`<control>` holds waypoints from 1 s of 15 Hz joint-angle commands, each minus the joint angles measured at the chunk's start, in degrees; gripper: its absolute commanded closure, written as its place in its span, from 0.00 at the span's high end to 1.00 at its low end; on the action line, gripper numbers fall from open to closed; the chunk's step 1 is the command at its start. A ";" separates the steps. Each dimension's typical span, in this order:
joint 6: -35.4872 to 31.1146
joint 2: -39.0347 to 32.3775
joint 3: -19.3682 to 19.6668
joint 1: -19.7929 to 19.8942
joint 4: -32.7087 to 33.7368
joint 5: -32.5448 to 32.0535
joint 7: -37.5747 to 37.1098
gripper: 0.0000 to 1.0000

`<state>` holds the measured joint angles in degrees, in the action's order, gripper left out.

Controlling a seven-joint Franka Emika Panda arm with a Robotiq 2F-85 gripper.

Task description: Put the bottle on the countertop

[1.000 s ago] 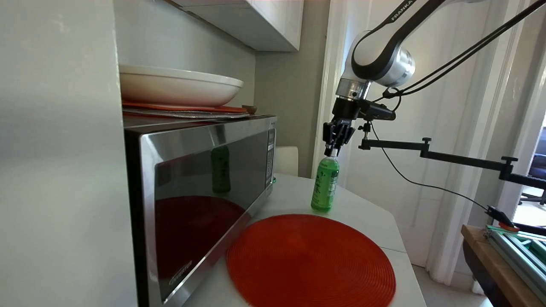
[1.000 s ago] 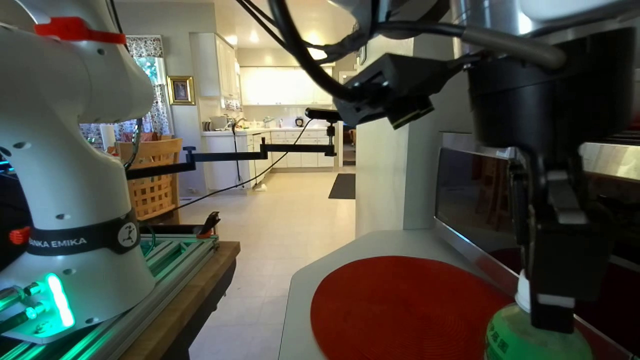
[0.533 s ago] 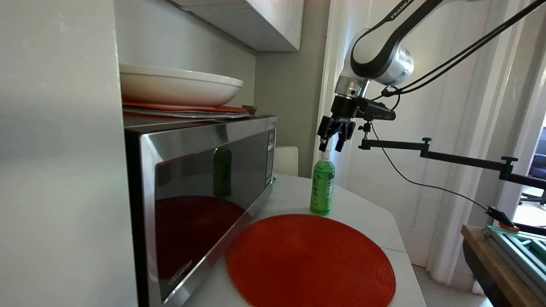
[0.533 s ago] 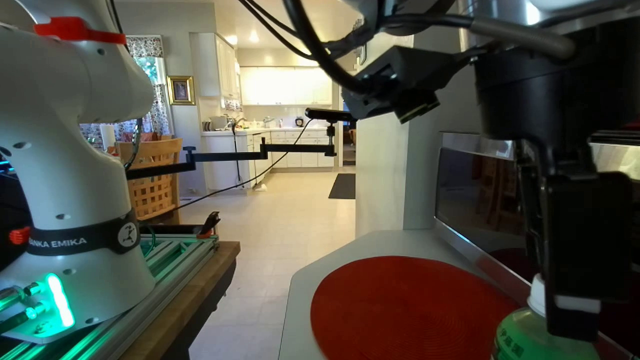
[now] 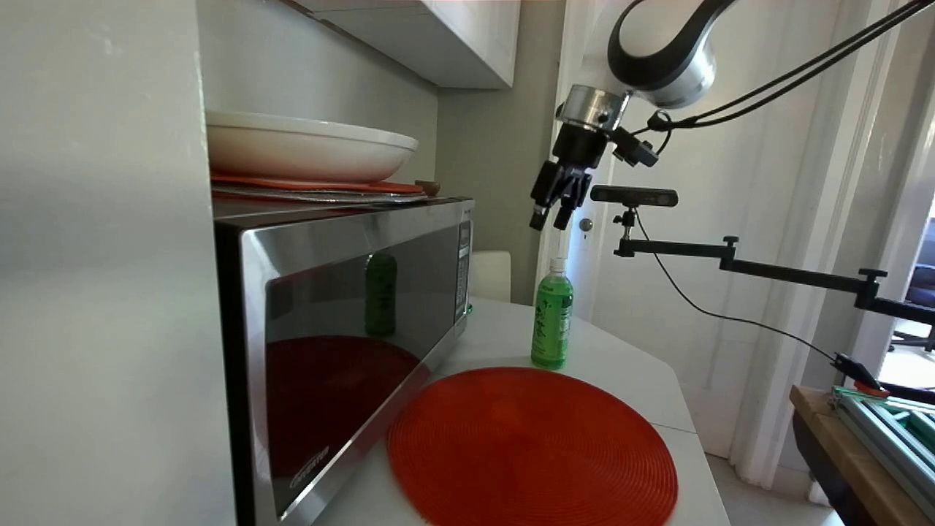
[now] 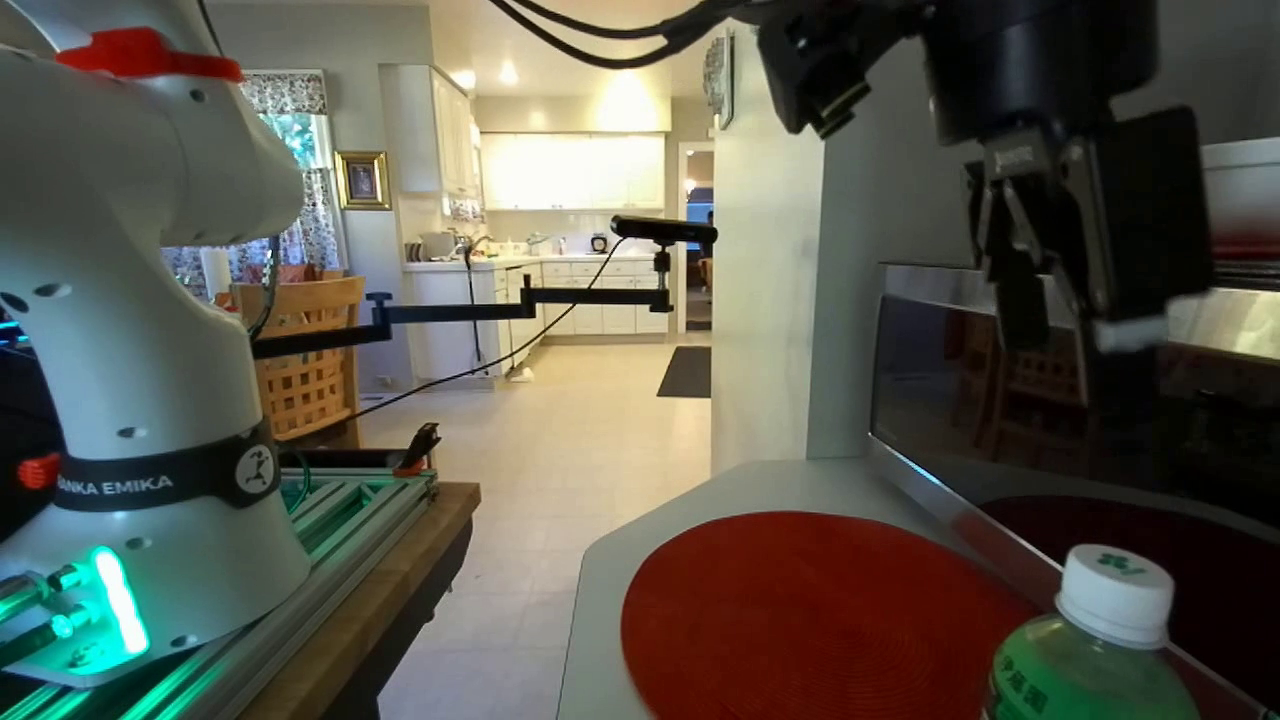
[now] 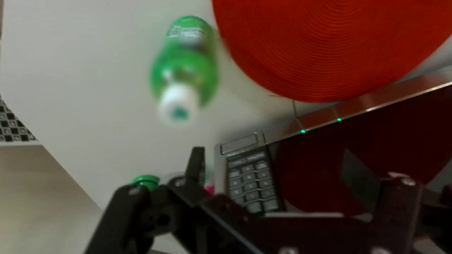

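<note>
- There's the green bottle (image 5: 553, 321), upright on the countertop (image 5: 628, 372), toward the edge nearest the door (image 5: 701, 358).
- Over it hangs the gripper (image 5: 551, 218), clear of the cap (image 6: 1115, 605), fingers (image 7: 196, 161) spread apart.
- Red mat (image 5: 533, 453) between the microwave (image 5: 340, 307) and the edge facing it.

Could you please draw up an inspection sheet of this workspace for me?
Surface: flat white countertop, with an angled, cut-off corner.
Job's things: green plastic bottle with a white cap, upright on the countertop, beside and off a round red ribbed placemat.
Clutter: silver-and-black microwave; above it, wide white bowl on a flat red mat; round green cap in the wrist view, the rest unclear.
Black two-fingered hand: open, higher than the bottle, holding nothing.
Cables: thick black cables hanging in the air; thin black cable below a black jointed camera stand.
Surroundings: white door with a round metal knob; brown wooden bench.
</note>
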<state>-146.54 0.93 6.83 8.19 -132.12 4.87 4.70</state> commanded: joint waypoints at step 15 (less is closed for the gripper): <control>4.56 -1.75 -10.48 -10.80 0.27 -25.59 4.41 1.00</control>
<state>-139.16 1.47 -3.71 -2.38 -132.33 -16.21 9.34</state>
